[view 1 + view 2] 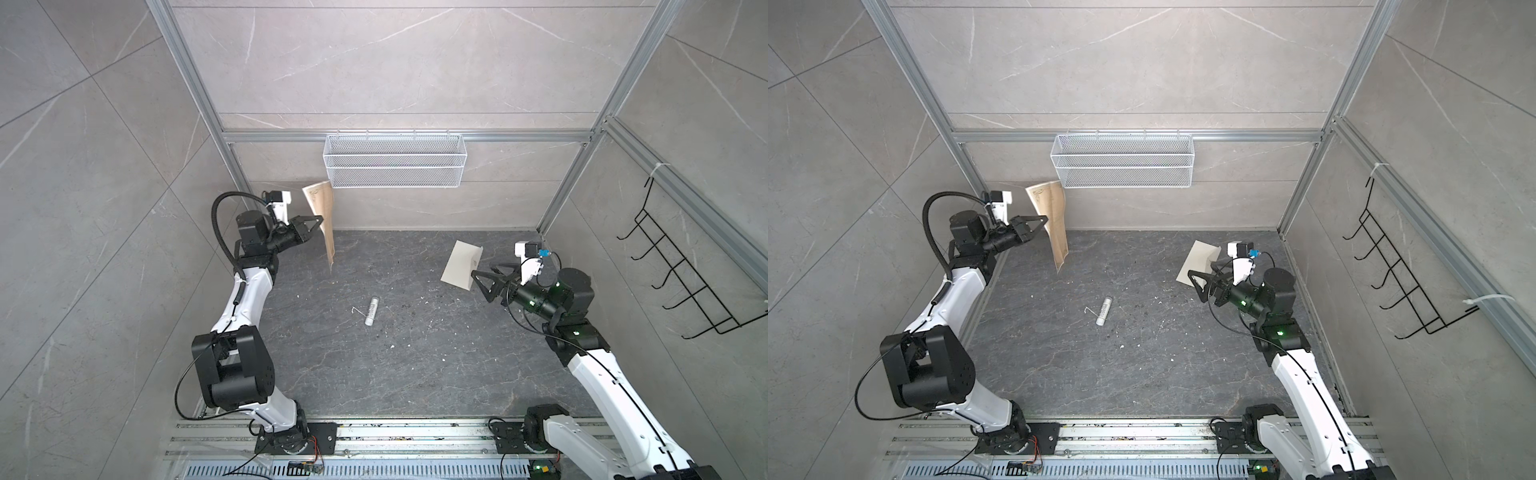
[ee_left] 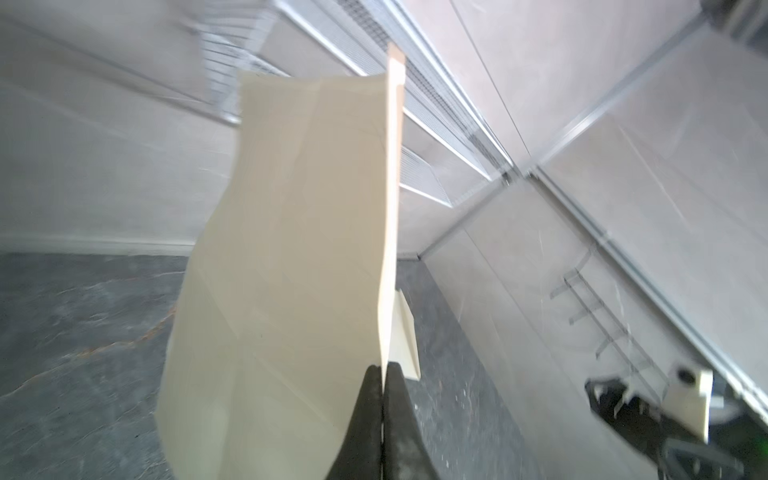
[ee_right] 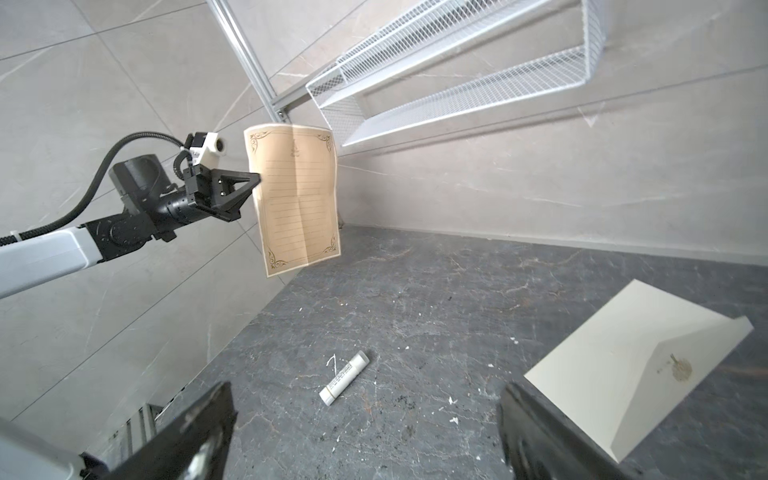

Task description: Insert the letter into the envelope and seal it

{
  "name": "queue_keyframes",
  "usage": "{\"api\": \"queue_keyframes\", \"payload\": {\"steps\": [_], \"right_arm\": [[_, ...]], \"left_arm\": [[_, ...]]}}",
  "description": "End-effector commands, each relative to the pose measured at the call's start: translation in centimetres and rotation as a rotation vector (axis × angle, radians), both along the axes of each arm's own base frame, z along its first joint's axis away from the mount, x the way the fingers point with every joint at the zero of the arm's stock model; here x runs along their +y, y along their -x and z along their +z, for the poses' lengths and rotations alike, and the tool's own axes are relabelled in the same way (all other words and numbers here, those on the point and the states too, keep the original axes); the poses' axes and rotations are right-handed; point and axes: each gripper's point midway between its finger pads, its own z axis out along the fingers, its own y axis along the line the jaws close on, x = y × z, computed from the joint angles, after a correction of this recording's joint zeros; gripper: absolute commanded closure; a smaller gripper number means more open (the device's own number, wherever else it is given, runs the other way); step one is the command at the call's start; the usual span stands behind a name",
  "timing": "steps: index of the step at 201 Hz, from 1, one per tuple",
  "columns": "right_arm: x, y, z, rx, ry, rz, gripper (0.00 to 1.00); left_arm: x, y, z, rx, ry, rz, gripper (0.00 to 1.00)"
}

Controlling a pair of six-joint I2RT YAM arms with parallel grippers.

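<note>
Left gripper [image 1: 321,217] pinches the letter [image 1: 327,240] by its edge

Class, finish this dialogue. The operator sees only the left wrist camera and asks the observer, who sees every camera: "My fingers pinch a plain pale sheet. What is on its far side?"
Observer: The letter shows ruled lines inside a dark ornamental border, seen from the right wrist camera.
Operator: What else is on the tabletop?
Observer: A white glue stick lies near the middle of the tabletop.
Operator: Is the other arm holding the envelope?
Observer: No. The right gripper has its fingers spread wide beside the envelope, which lies on the tabletop.
</note>
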Motion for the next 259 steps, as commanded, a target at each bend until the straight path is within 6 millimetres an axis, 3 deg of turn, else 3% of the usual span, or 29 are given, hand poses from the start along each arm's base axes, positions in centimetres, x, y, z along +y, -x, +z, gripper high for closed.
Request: {"api": "queue_keyframes", "payload": {"steps": [1,36,62,89,135,168,223,259], "right_arm": [[1.2,2.0,1.9,-0.007,0.055,0.097,0.01],[2.1,3.8,4.7,-0.057,0.164,0.165,0.01],[3.2,4.5,6.9,-0.137,0.196,0.23,0.05],[4.7,4.5,7.7,-0.229,0.258,0.301,0.08],[8.5,4.1,6.9,-0.391,0.461,0.454,0.06],[11.5,2.1,5.5,-0.485,0.619,0.506,0.06],[15.5,-1.9,4.6,-0.544,0.704,0.593,0.09],[17.9,-2.1,3.0,-0.529,0.753,0.675,0.11]], "left_arm": [[-4.8,5.5,1.4,-0.137,-0.132,-0.236,1.0],[-7.5,9.8,1.0,-0.269,-0.3,-0.305,1.0],[-7.6,11.0,0.3,-0.359,-0.359,-0.313,1.0],[-7.6,11.5,-0.8,-0.416,-0.394,-0.339,1.0],[-8.1,12.5,-2.2,-0.533,-0.412,-0.402,1.0],[-8.4,13.8,-3.1,-0.63,-0.437,-0.454,1.0],[-8.6,15.2,-4.7,-0.745,-0.478,-0.506,1.0],[-8.9,15.3,-4.9,-0.755,-0.469,-0.526,1.0]]}}
